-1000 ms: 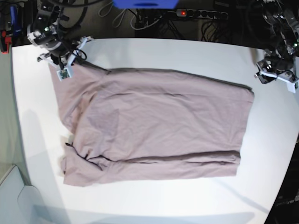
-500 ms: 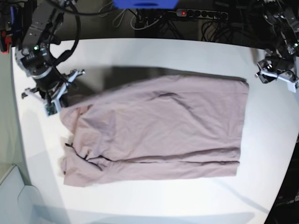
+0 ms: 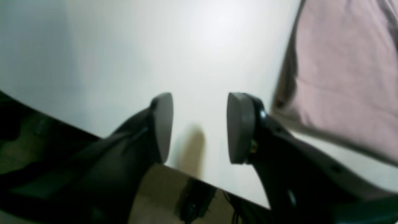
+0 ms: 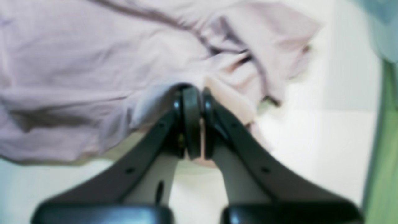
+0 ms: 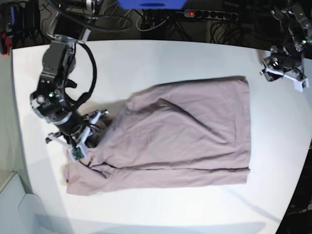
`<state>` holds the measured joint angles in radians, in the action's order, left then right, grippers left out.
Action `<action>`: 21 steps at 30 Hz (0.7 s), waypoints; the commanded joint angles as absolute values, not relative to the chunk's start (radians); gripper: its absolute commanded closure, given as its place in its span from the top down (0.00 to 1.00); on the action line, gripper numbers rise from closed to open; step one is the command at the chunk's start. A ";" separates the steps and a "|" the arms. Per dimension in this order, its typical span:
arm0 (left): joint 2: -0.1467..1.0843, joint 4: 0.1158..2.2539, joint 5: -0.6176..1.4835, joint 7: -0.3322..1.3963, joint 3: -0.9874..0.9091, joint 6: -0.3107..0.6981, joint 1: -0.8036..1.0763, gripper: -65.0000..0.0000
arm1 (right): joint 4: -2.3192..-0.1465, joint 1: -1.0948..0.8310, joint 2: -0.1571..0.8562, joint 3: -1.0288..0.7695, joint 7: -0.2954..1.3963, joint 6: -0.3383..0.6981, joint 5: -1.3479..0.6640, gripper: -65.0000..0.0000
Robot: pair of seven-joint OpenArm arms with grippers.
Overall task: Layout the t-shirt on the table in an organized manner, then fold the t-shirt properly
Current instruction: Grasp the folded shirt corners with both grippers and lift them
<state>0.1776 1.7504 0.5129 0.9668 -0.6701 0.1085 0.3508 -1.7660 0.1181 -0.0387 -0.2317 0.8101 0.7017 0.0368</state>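
Pinching a fold of the t-shirt (image 4: 93,62), the right gripper (image 4: 193,121) is clamping tight. The left gripper (image 3: 199,127) is hanging open over the table (image 3: 186,46); no writing is readable.

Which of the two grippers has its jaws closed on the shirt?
The right gripper, on the base view's left: its jaws pinch a fold of the t-shirt. The left gripper stands open over the bare table, holding nothing.

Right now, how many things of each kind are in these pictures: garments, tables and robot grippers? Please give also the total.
Garments: 1, the dusty mauve short-sleeved cotton t-shirt.
Tables: 1, the large white matte table.
Grippers: 2, the black right gripper shut on the t-shirt's edge, and the black left gripper open over bare table.
Total: 4
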 commanded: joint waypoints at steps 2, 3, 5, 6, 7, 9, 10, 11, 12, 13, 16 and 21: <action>0.171 1.802 0.526 0.952 -0.624 0.113 0.346 0.44 | -1.768 0.140 -0.038 -0.206 0.780 0.698 0.019 0.00; 0.163 1.821 0.516 0.952 -0.595 0.110 0.346 0.44 | -1.767 0.139 -0.038 -0.197 0.780 0.698 0.019 0.00; 0.151 1.836 0.515 0.961 -0.553 0.105 0.354 0.44 | -1.767 0.136 -0.039 -0.185 0.780 0.698 0.019 0.00; 0.151 1.836 0.515 0.964 -0.539 0.105 0.358 0.44 | -1.767 0.134 -0.039 -0.185 0.780 0.698 0.019 0.00; 0.151 1.834 0.516 0.963 -0.530 0.105 0.360 0.44 | -1.767 0.134 -0.039 -0.185 0.780 0.698 0.019 0.00; 0.150 1.833 0.516 0.960 -0.510 0.104 0.366 0.44 | -1.765 0.134 -0.036 -0.185 0.780 0.698 0.019 0.00; 0.148 1.833 0.516 0.960 -0.510 0.104 0.367 0.44 | -1.765 0.134 -0.036 -0.188 0.783 0.698 0.019 0.00; 0.140 1.833 0.516 0.960 -0.510 0.104 0.367 0.44 | -1.765 0.134 -0.036 -0.191 0.785 0.698 0.019 0.00; 0.136 1.833 0.513 0.957 -0.512 0.104 0.367 0.44 | -1.765 0.133 -0.036 -0.191 0.785 0.698 0.019 0.00; 0.134 1.833 0.503 0.955 -0.521 0.104 0.369 0.44 | -1.765 0.127 -0.035 -0.191 0.783 0.698 0.019 0.00; 0.117 1.833 0.443 0.954 -0.538 0.104 0.360 0.44 | -1.765 0.111 -0.027 -0.186 0.780 0.698 0.019 0.00; 0.110 1.822 0.374 0.952 -0.532 0.107 0.323 0.44 | -1.764 0.107 -0.024 -0.186 0.780 0.698 0.019 0.00</action>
